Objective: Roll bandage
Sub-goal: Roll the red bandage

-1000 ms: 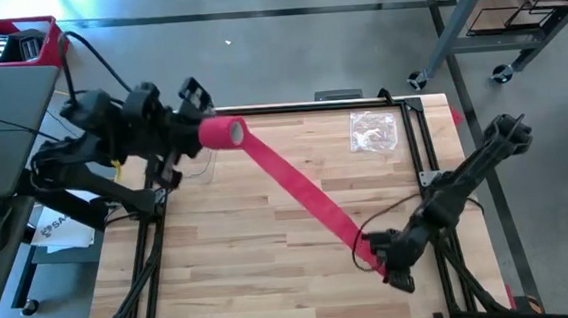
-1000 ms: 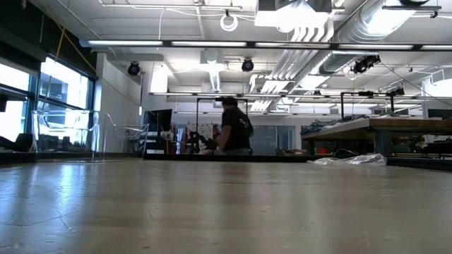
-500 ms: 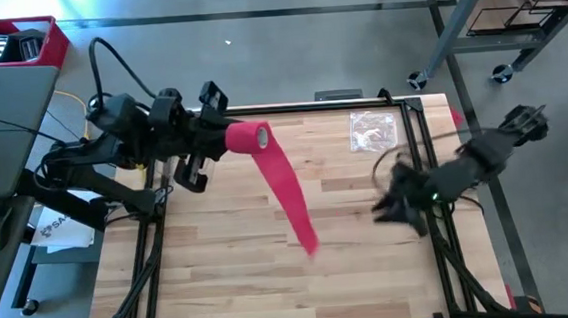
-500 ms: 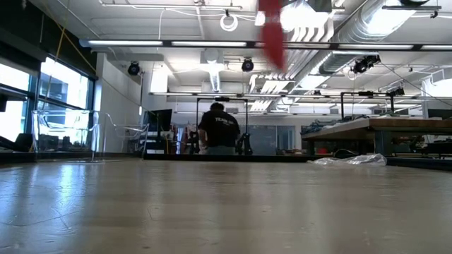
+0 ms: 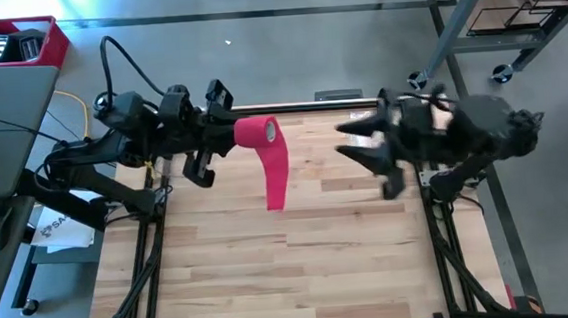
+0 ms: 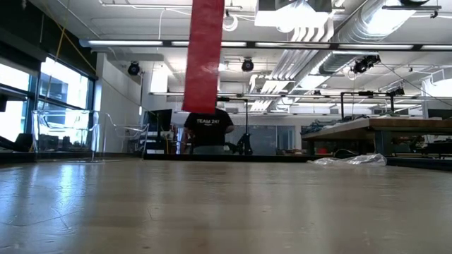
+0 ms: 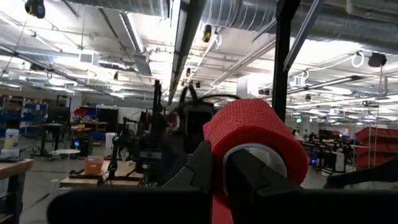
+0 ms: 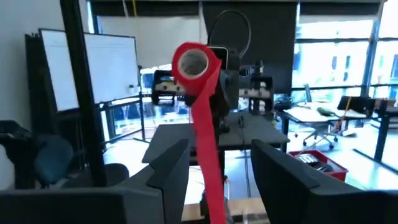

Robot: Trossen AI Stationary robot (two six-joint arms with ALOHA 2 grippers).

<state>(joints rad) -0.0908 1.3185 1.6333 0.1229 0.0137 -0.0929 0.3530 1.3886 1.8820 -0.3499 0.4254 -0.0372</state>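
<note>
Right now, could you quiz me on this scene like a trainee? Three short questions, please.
1. True or false: the left claw holds the bandage roll up off the table.
2. The bandage's loose tail: A) gripped by the right claw, B) hanging free, C) flat on the table?
3. Fill in: the clear plastic bag lies on the table near the ___ arm.

Key: 1 true; 2 B; 3 right.

Clear plastic bag (image 6: 351, 160) on wooden table (image 5: 272, 270); red bin (image 5: 10, 43) beyond table corner.
</note>
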